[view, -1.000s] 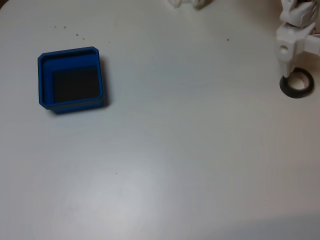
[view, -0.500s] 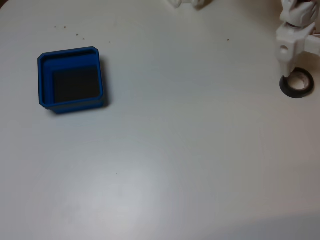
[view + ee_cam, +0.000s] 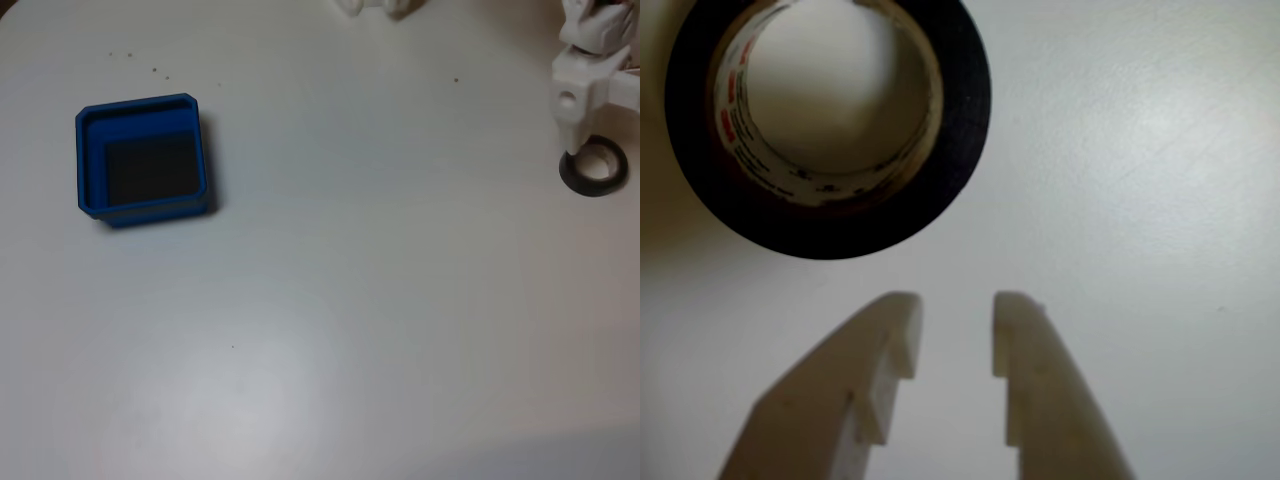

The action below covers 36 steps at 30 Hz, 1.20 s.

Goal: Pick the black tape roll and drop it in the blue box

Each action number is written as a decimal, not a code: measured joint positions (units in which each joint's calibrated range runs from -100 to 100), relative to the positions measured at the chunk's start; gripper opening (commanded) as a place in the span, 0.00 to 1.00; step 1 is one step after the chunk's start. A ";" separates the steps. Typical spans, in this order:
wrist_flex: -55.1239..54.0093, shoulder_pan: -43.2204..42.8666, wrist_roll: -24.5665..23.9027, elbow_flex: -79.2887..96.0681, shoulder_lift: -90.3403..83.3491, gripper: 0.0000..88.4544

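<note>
The black tape roll [image 3: 594, 186] lies flat on the white table at the far right of the fixed view, its pale core facing up. My white gripper [image 3: 574, 148] hangs over the roll's upper left edge. In the wrist view the roll [image 3: 960, 110] fills the top left, and my gripper [image 3: 955, 300] sits just below it. The two pale fingers [image 3: 1025, 345] stand a narrow gap apart with nothing between them, and they do not touch the roll. The blue box [image 3: 90, 160], dark-floored, sits far off at the left of the fixed view.
Open white tabletop [image 3: 380, 300] stretches between the roll and the box. Part of a white object [image 3: 372, 6] pokes in at the top edge, and a few dark specks [image 3: 140, 62] dot the table above the box.
</note>
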 measured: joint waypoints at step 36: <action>-5.42 0.00 0.00 0.00 2.62 0.20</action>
